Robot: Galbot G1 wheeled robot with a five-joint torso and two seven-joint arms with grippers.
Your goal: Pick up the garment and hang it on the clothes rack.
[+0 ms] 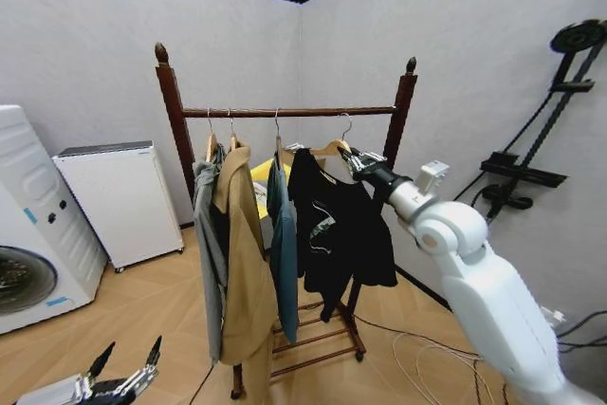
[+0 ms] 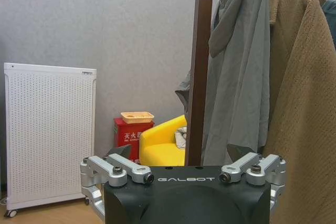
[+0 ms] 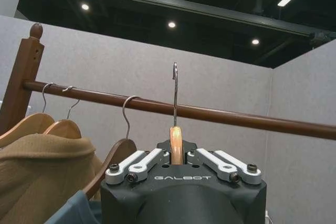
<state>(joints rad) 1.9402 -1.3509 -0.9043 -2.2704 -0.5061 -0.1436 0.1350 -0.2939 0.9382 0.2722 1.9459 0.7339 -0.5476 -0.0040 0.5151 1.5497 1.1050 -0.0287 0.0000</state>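
The garment (image 1: 337,225), a black short top with a small pale print, hangs on a light wooden hanger (image 1: 327,148) at the right end of the clothes rack (image 1: 285,112). My right gripper (image 1: 358,160) is shut on the hanger's neck (image 3: 177,142), just below the bar. The metal hook (image 3: 175,85) rises in front of the dark bar (image 3: 220,114), its top above the bar; I cannot tell whether it rests on it. My left gripper (image 1: 123,372) stays low at the front left, open, facing the rack's left upright (image 2: 198,66).
A grey hoodie (image 1: 209,234), a long tan coat (image 1: 242,263) and a teal shirt (image 1: 283,253) fill the bar's left half. A washing machine (image 1: 28,234) and a white appliance (image 1: 119,201) stand left. Cables (image 1: 427,348) lie on the floor and a black stand (image 1: 531,158) stands at the right.
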